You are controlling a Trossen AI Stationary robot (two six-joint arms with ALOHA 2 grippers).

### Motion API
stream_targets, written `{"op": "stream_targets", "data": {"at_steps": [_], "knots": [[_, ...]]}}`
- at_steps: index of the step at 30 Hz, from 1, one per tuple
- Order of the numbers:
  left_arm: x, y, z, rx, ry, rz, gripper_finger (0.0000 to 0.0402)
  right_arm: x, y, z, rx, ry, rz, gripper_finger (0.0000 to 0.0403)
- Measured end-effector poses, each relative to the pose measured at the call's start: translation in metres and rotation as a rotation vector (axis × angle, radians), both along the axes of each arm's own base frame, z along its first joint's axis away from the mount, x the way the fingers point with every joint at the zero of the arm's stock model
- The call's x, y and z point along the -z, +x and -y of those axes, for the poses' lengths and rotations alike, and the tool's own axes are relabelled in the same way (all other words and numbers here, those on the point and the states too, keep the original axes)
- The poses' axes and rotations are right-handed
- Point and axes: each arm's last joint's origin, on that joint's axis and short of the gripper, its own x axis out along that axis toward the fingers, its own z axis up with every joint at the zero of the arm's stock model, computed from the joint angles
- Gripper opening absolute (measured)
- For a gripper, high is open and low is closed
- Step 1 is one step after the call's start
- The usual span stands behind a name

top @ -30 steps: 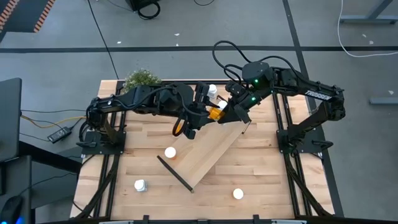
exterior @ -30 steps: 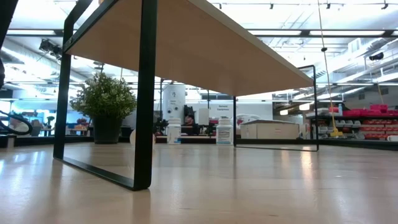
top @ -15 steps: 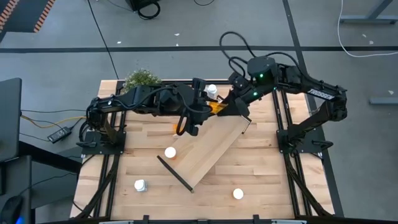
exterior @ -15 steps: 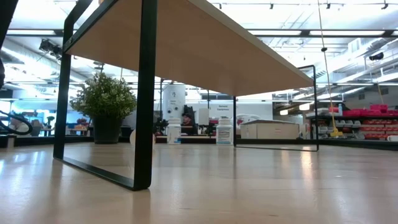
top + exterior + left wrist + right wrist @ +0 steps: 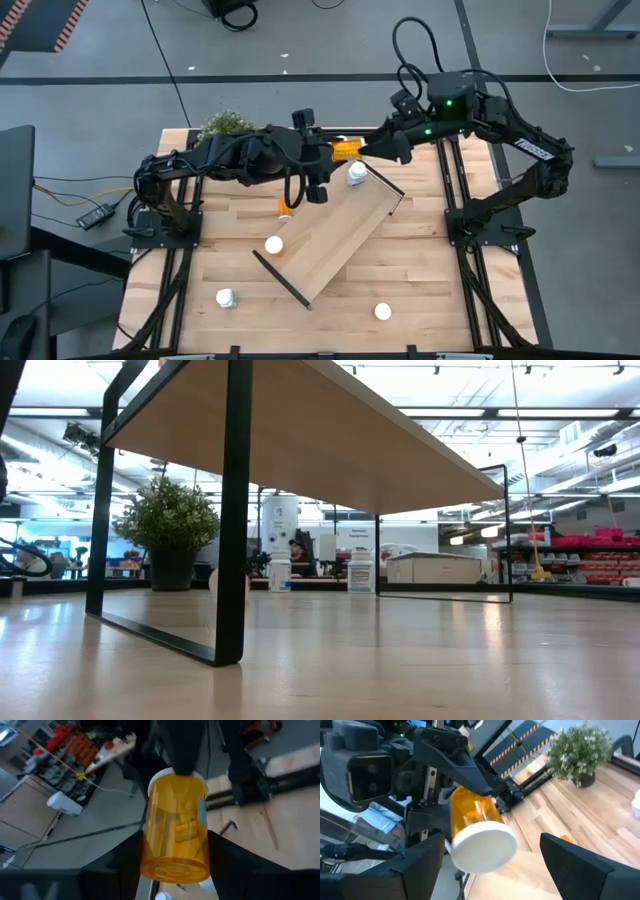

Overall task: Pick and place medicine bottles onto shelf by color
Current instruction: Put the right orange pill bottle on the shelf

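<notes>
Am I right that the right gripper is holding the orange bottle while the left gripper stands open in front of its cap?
Not quite: the arms are swapped. The left gripper holds the orange bottle, and the right gripper stands open at its cap, as the right wrist view shows.

Orange bottle (image 5: 343, 151) lying level above the table, white-capped bottles (image 5: 357, 174) on and around the tilted shelf (image 5: 335, 243)

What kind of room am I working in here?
Probably a robotics lab or workshop: storage racks of red bins, ceiling strip lights, cables on a grey concrete floor around the bench.
</notes>
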Motion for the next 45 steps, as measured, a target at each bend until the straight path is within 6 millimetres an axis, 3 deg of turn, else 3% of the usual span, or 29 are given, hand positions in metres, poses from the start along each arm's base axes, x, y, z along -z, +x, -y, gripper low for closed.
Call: {"op": "stream_targets", "data": {"at_steps": [4,31,45], "knots": [[-0.0026,0.0005,0.0,-0.002,-0.003,0.028,0.0196,-0.0058,0.0042,0.0009,0.003,-0.01,0.07,0.0335],[-0.0102,0.0023,-0.0007,-0.032,0.003,0.11,0.0199,-0.0092,0.006,0.0011,0.005,-0.004,0.108,0.0331],[-0.0093,0.0028,-0.0006,-0.03,0.006,0.104,0.0203,-0.0094,0.006,0.0009,-0.006,-0.019,0.111,0.0212]]}}
